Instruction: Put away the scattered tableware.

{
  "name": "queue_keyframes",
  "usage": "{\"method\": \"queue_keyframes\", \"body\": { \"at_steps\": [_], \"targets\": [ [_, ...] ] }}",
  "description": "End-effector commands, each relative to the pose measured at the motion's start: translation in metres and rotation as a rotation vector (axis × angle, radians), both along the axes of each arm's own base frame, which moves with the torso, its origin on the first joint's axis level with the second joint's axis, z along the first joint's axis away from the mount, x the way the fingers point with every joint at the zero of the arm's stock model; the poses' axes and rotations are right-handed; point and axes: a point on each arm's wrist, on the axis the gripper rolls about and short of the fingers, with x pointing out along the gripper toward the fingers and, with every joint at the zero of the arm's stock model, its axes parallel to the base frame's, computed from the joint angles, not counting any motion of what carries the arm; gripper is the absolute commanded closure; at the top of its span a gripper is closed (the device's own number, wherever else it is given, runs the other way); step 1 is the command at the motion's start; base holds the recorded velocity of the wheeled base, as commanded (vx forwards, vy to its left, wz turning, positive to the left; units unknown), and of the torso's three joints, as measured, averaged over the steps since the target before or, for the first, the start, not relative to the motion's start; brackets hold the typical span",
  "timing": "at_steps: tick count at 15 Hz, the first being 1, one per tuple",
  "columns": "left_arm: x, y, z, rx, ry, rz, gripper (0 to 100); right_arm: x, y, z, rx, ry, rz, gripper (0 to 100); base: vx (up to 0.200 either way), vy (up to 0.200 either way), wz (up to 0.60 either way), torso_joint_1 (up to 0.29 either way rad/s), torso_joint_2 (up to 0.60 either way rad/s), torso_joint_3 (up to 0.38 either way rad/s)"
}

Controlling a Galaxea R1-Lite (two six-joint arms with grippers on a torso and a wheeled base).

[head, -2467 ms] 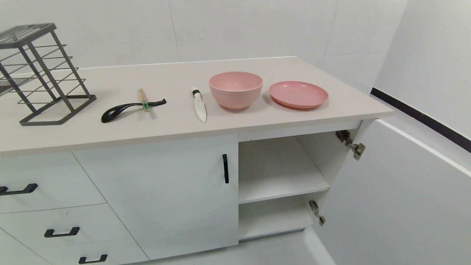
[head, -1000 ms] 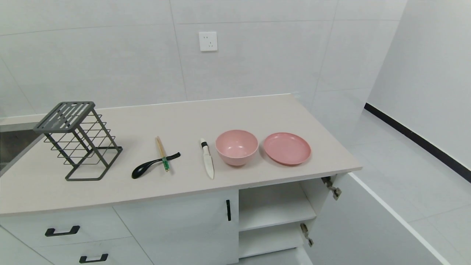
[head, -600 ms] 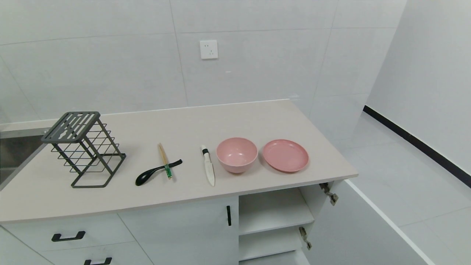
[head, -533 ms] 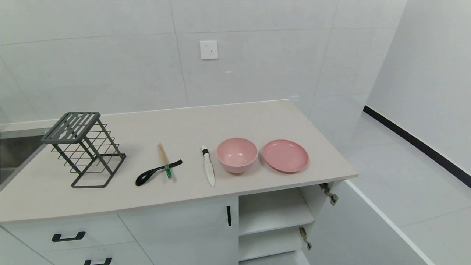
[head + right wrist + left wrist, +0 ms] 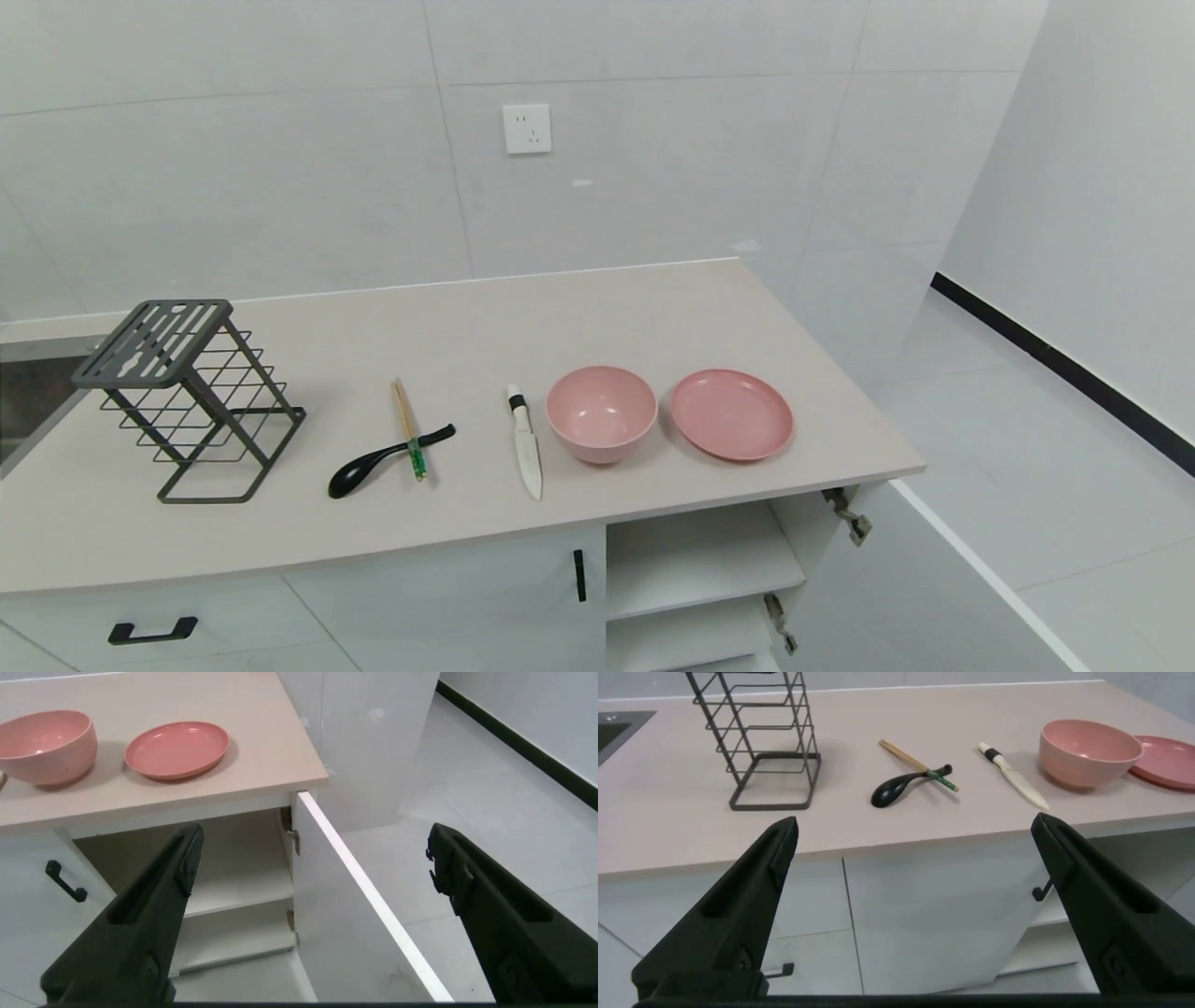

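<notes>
Chopsticks (image 5: 408,427) with a green band near one end lie on the beige countertop (image 5: 579,317), crossing the handle of a black spoon (image 5: 378,460) whose scoop points toward the robot's left. To the right of that pair and clear of it, a knife (image 5: 527,454) with a pale blade lies with its tip toward the counter's front edge. Just beside the knife a pink bowl (image 5: 601,413) stands upright. Next to the bowl, close but apart, a pink plate (image 5: 731,413) lies flat near the counter's right end. At the left stands a dark wire rack (image 5: 182,397), well apart from the spoon, with the edge of a sink (image 5: 28,401) beyond it. Below the bowl and plate the cabinet door (image 5: 915,597) hangs open, showing a white shelf (image 5: 700,560). The closed door (image 5: 448,607) beside it carries a black handle (image 5: 579,575). A white wall socket (image 5: 527,128) sits on the tiled wall behind. The left gripper (image 5: 915,826) is held in front of the counter, facing the rack, spoon and knife, its two dark fingers spread wide with nothing between them. The right gripper (image 5: 315,835) faces the open cabinet, its fingers likewise spread wide and holding nothing.
</notes>
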Motion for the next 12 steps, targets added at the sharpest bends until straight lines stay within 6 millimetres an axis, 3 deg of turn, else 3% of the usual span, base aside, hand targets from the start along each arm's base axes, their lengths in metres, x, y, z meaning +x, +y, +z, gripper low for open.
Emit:
{"method": "queue_keyframes", "body": {
  "at_steps": [1,4,11,12],
  "targets": [
    [0.0001,0.0000,0.0001,-0.004,0.001,0.000,0,0.0000,0.0000,0.0000,0.000,0.000,0.000,0,0.000,0.000,0.00,0.000,0.00,0.000],
    [0.0001,0.0000,0.0001,-0.006,0.001,0.002,0,0.0001,0.0001,0.0000,0.000,0.000,-0.003,0,0.200,0.000,0.00,-0.007,0.00,0.002],
    [0.0001,0.0001,0.0002,-0.016,0.000,0.005,0,0.0001,0.0001,0.0004,-0.007,-0.003,0.001,0,0.000,0.000,0.00,0.000,0.00,0.000],
    [0.0001,0.0001,0.0002,-0.021,0.000,0.006,0,0.0001,0.0001,0.0004,-0.008,-0.002,0.001,0,0.200,0.000,0.00,0.002,0.00,0.002]
  ]
}}
